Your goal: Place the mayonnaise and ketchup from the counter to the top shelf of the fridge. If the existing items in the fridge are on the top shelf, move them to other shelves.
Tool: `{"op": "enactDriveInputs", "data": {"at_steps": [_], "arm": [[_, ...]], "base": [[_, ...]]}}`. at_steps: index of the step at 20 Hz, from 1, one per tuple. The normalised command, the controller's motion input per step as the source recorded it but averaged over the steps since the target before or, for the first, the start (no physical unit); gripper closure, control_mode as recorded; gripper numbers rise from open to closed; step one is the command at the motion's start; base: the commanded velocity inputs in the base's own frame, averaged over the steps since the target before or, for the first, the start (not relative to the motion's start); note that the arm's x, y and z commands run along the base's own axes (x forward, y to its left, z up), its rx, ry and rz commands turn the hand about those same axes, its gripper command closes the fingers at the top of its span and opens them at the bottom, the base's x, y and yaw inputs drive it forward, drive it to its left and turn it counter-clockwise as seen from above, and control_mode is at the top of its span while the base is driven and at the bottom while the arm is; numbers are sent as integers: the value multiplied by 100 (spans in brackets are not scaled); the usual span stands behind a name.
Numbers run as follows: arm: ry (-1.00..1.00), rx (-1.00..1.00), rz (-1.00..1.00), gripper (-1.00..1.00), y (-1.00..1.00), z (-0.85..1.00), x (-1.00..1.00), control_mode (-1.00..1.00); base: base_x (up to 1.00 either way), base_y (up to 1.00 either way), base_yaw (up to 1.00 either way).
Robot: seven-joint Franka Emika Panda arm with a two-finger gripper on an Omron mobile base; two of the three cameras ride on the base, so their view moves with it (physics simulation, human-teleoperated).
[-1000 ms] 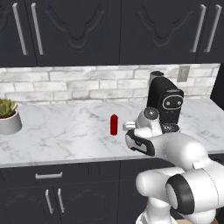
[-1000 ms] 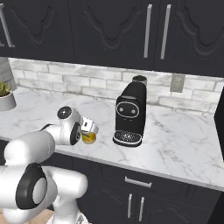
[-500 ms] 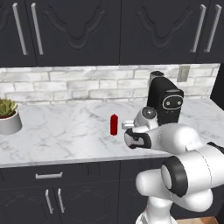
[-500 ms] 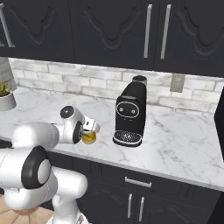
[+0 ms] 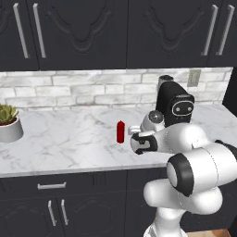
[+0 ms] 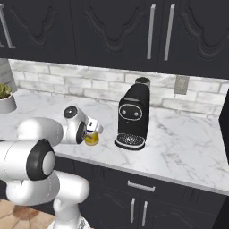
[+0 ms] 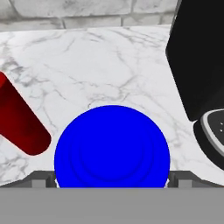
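Jaws rose slightly with mayonnaise (image 6: pixel 91 138), ketchup (image 5: pixel 121 132) unmoved

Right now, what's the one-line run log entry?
stage: lifting mayonnaise | jaws: closed on bottle, below blue cap | ketchup: upright on counter | mayonnaise held

A rendered home kitchen. Shown by a white-grey marbled counter (image 5: pixel 69 143) over dark cabinet fronts with silver handles (image 5: pixel 51 186), matching dark upper cabinets (image 6: pixel 112 31), a pale brick backsplash (image 5: pixel 69 90), a black coffee machine (image 6: pixel 133 117), and a potted green plant (image 5: pixel 9 122).
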Motion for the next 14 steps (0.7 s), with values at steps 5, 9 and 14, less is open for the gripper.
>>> {"op": "enactDriveInputs", "data": {"at_steps": [5,9,14], "arm": [[0,0,0,100,0,-16,6,-100],[0,0,0,100,0,-5,2,-100],[0,0,0,100,0,0,0,-100]], "base": [[0,0,0],[0,0,0],[0,0,0]]}}
